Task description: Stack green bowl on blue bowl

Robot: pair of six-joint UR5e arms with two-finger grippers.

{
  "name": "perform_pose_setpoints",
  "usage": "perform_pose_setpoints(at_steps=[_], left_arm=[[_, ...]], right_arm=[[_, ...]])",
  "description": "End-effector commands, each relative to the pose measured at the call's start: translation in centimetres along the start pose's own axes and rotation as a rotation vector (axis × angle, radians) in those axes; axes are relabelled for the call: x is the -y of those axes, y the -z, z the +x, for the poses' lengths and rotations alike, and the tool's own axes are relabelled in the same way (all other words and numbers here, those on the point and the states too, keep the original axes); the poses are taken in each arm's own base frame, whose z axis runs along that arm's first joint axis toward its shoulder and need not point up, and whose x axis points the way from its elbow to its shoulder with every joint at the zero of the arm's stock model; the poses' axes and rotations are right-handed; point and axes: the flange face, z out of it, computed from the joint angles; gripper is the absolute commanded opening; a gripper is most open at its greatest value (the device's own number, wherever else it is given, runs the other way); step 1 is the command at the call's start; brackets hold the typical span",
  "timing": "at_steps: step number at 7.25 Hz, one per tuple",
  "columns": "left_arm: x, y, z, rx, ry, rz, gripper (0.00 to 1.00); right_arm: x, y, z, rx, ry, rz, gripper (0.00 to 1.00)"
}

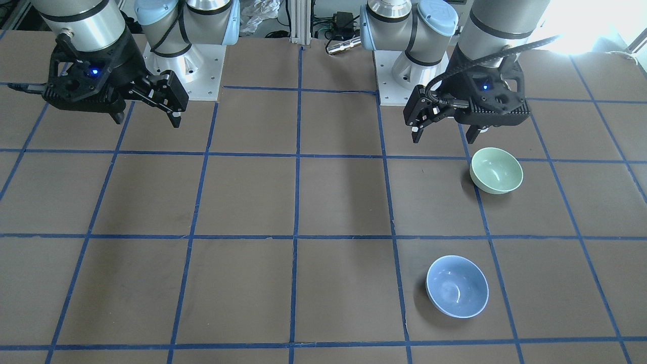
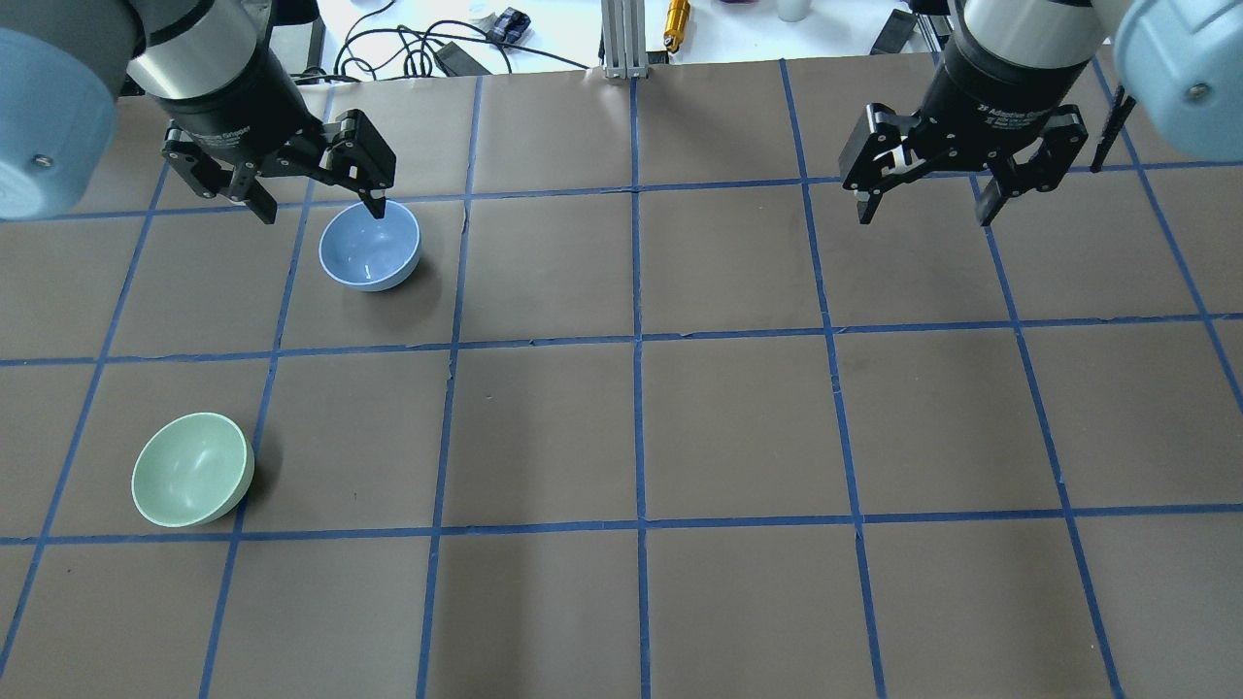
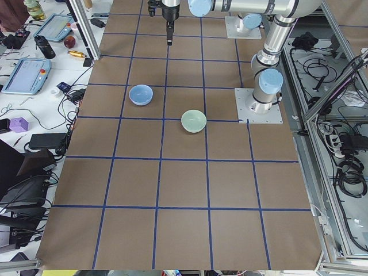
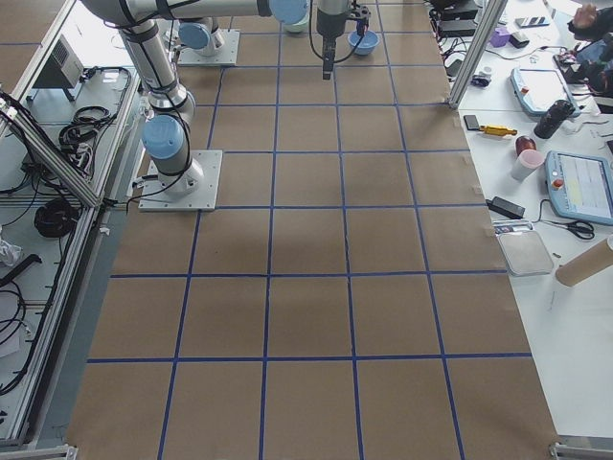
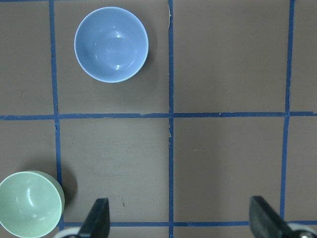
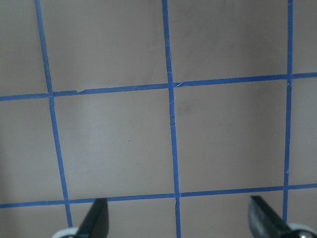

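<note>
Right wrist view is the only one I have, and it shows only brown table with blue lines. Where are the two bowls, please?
Observer: Both are on the robot's left half of the table. The green bowl is nearer the robot, and the blue bowl is farther out.
Operator: Do they touch each other?
Observer: No. They stand apart, upright and empty, with a tape line between them.
Operator: Does the left gripper hold one?
Observer: No. The left gripper is open, hangs in the air and holds nothing.
</note>
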Motion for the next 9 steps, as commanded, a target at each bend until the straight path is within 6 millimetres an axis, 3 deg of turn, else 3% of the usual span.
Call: perform_pose_setpoints(at_steps=[1, 4, 7, 8, 9], left_arm=[[-0.1, 0.2, 0.1, 0.0, -0.02, 0.007, 1.0], [-0.1, 0.1, -0.6, 0.0, -0.031, 0.003, 1.0], [-0.4, -1.8, -1.6, 0.001, -0.077, -0.017, 1.0], [-0.1, -2.2, -2.7, 0.001, -0.082, -0.026, 1.0], [0.3, -3.5, -6.0, -0.009, -0.066, -0.05, 1.0]], right_arm=[[0.0, 0.0, 0.0, 0.0, 0.0, -0.001, 1.0], [0.0, 0.0, 0.0, 0.0, 0.0, 0.001, 1.0], [0.0, 0.0, 0.0, 0.0, 0.0, 0.001, 1.0], [0.0, 0.0, 0.0, 0.0, 0.0, -0.001, 1.0], [0.0, 0.0, 0.0, 0.0, 0.0, 0.001, 1.0]])
